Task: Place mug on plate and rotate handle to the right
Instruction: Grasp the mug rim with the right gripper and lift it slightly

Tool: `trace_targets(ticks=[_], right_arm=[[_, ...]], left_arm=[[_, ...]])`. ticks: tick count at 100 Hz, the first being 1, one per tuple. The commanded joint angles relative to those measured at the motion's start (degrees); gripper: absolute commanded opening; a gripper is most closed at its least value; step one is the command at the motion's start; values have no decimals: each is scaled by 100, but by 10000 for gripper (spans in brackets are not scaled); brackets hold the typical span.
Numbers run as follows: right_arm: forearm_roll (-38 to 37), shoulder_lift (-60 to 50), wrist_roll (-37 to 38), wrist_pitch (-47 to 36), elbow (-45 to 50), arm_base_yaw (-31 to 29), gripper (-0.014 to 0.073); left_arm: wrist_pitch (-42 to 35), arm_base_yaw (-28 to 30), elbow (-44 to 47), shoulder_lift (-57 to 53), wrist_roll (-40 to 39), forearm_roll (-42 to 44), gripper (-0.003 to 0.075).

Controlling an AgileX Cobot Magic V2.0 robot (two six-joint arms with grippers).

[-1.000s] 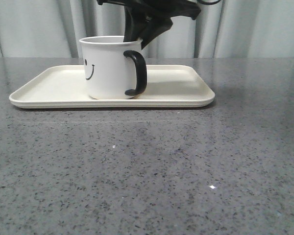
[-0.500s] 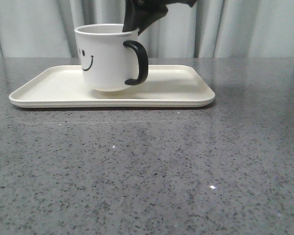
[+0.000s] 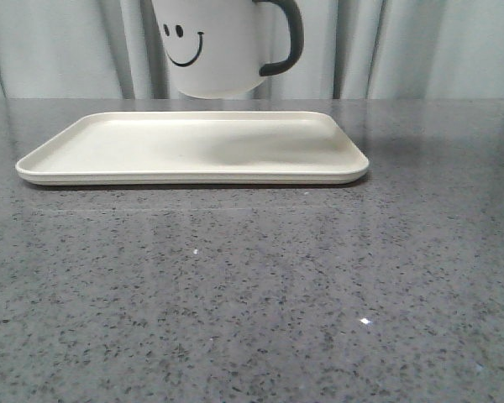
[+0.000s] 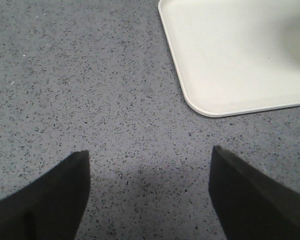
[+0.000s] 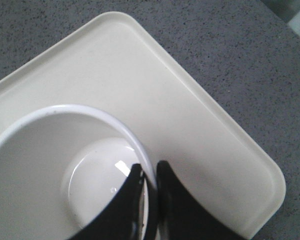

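The white mug (image 3: 214, 50) with a black smiley face hangs in the air above the cream plate (image 3: 193, 147), clear of it. Its black handle (image 3: 286, 38) points right in the front view. My right gripper (image 5: 149, 172) is shut on the mug's rim (image 5: 140, 145), one finger inside and one outside; the gripper itself is out of the front view. The plate (image 5: 190, 135) lies below the mug in the right wrist view. My left gripper (image 4: 149, 165) is open and empty over the grey table, near the plate's corner (image 4: 205, 107).
The grey speckled table (image 3: 252, 285) stretches in front of the plate. A pale curtain (image 3: 420, 46) hangs behind the table.
The mug stood on the plate earlier. It has since been lifted well above the plate and moved a little right, its handle still toward the right.
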Motion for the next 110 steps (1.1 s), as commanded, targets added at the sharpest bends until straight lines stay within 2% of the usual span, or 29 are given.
trace_targets(ticks=[1,14,21,75,110], right_arm=[[564,-108,-605,144,-488,-212,-61],[1603,226,-1331,839,-1043,-501,-61],[1837,422,-1471,1201,-1317,-607,-61],[1828,874,-2388,1324,-1486,-443,-61],[1934,874,-2593,1324,-1486,-409,-61]], left_arm=[[-352,19,-144,-22,-54,7,494],[-352,19,-144,-22,-54,7,494],[-352,19,-144,-22,-54,7,494],[-352,19,-144,-22,-54,7,494],[-352,19,-144,-22,-54,7,494]])
